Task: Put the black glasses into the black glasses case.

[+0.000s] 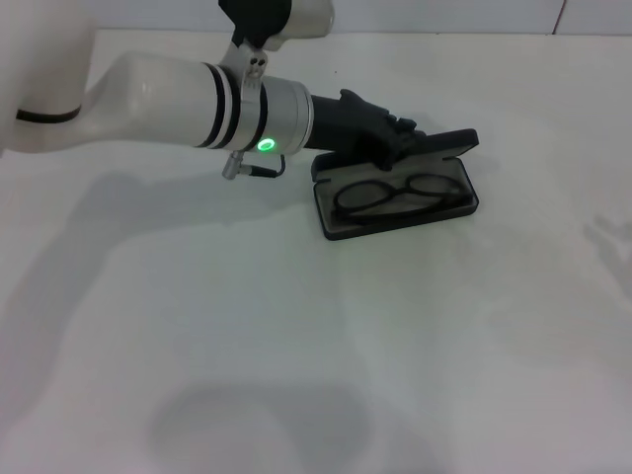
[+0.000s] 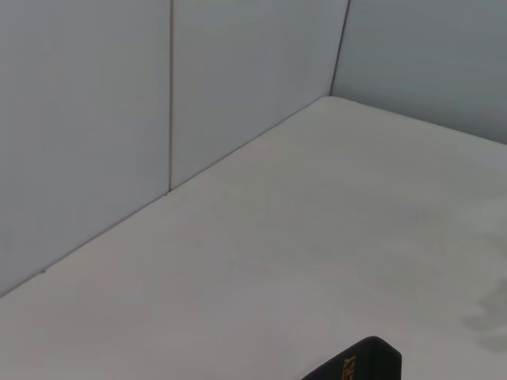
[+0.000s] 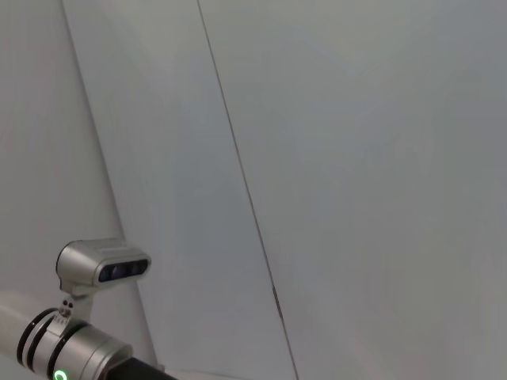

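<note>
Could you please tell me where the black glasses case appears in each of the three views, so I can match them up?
Head view: the black glasses case lies open right of centre, glasses inside, the left gripper at its lid.
Left wrist view: only a lid corner with orange lettering shows at the bottom edge.
Right wrist view: not in it.
Shared landmark: the white table, seen in the head and left wrist views.

White tabletop; pale grey panelled walls with vertical seams.

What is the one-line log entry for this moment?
black glasses: inside open black glasses case | left claw: at lid | right claw: unseen
</note>
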Controlling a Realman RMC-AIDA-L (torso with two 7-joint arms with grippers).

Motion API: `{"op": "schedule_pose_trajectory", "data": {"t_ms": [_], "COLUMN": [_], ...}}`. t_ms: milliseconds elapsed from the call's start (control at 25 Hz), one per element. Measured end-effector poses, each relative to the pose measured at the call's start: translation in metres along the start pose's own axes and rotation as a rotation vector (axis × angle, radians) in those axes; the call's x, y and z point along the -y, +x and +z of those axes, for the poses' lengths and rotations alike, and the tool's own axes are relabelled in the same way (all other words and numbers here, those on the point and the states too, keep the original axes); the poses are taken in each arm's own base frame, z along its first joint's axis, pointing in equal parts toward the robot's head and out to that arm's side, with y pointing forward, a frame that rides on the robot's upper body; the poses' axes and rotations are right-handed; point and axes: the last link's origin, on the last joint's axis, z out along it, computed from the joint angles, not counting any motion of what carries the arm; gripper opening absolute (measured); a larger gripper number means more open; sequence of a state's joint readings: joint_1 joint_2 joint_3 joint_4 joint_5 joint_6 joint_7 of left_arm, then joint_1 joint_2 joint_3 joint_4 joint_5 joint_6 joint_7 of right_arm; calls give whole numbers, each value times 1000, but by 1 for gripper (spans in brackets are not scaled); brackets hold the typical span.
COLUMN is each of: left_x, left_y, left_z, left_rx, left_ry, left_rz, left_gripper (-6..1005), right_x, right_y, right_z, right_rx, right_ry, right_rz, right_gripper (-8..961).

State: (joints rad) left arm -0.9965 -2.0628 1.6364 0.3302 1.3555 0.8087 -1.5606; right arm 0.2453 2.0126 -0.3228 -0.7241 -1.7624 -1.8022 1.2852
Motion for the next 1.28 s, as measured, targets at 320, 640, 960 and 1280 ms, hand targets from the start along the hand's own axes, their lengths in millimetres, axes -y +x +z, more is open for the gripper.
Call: {"op": "schedule_pose_trajectory", "data": {"t_ms": [320, 640, 960, 1280], "left_x": [-5, -17, -25, -46], "left_y": [-3, -10, -21, 4], "left_z": [3, 5, 5, -14], "left_rx": [15, 53, 116, -68], "left_ry": [-14, -83, -125, -211], "left_rz": [10, 31, 42, 90], "left_gripper": [219, 236, 253, 270], "right_x": [-1, -1, -1, -5], "right_y": [2, 2, 2, 2], "right_z": [0, 1, 2, -3], "right_rx": [3, 5, 7, 10], "right_ry": [1, 0, -4, -27], "right_rz": [6, 5, 4, 6], "right_gripper": [246, 254, 261, 269]}}
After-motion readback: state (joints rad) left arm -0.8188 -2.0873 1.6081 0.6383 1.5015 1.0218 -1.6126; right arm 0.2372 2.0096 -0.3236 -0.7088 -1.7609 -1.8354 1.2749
